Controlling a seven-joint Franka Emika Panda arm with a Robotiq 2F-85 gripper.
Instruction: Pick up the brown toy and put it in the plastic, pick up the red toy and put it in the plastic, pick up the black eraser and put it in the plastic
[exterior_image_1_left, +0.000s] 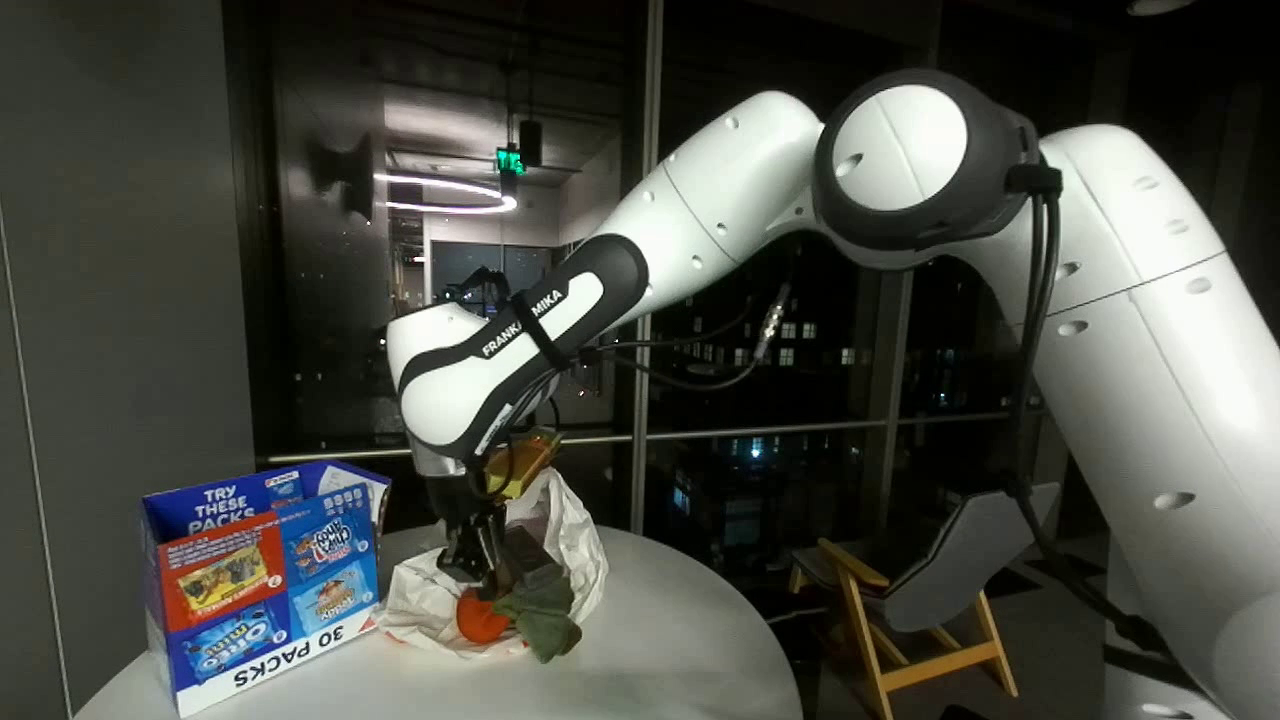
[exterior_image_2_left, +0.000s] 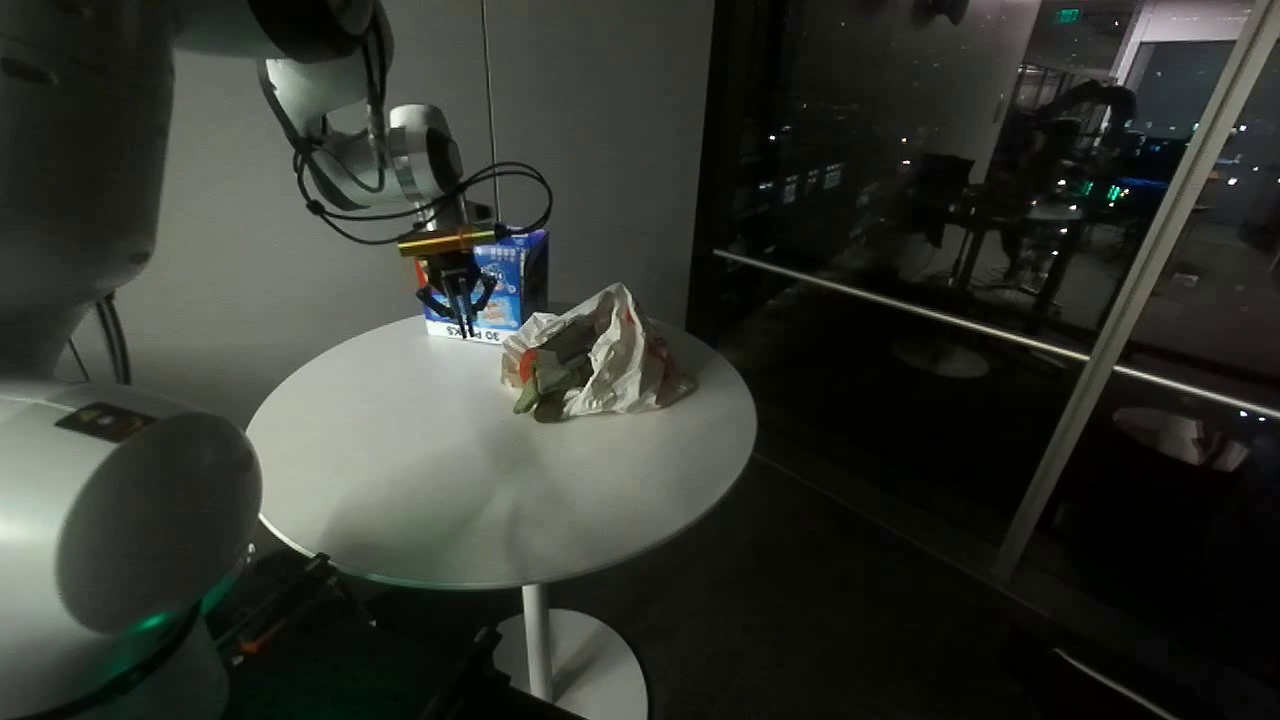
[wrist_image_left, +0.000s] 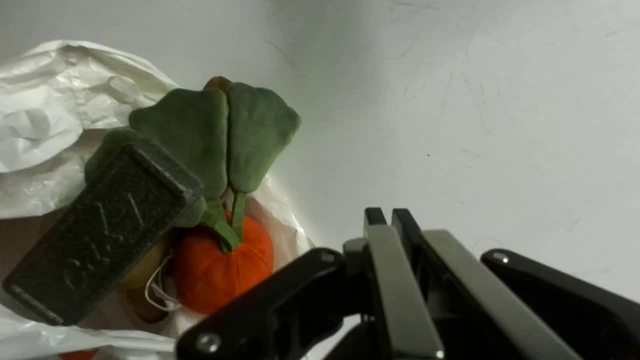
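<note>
While the claw (wrist_image_left: 389, 216) hangs empty, pressed nearly together, right of the bag (wrist_image_left: 35, 130) in the wrist view, a leftward sweep might snag it, spilling the red toy (wrist_image_left: 220, 270) and black eraser (wrist_image_left: 102, 230) lying in its mouth.

Printed box (exterior_image_1_left: 265, 590), blue and red, open-topped; stands near the end effector (exterior_image_2_left: 466, 326).
Round table (exterior_image_2_left: 400, 470), white, on a pedestal (exterior_image_2_left: 537, 640); extends beneath the end effector.
Grey wall (exterior_image_2_left: 600, 120); rises beyond the box from the end effector.
Dark window (exterior_image_2_left: 820, 220), crossed by a rail (exterior_image_2_left: 900, 305); well apart from the end effector.
Wood-framed grey chair (exterior_image_1_left: 960, 560); stands well apart too.
Green sign (exterior_image_1_left: 510, 160); shows higher than the end effector.
</note>
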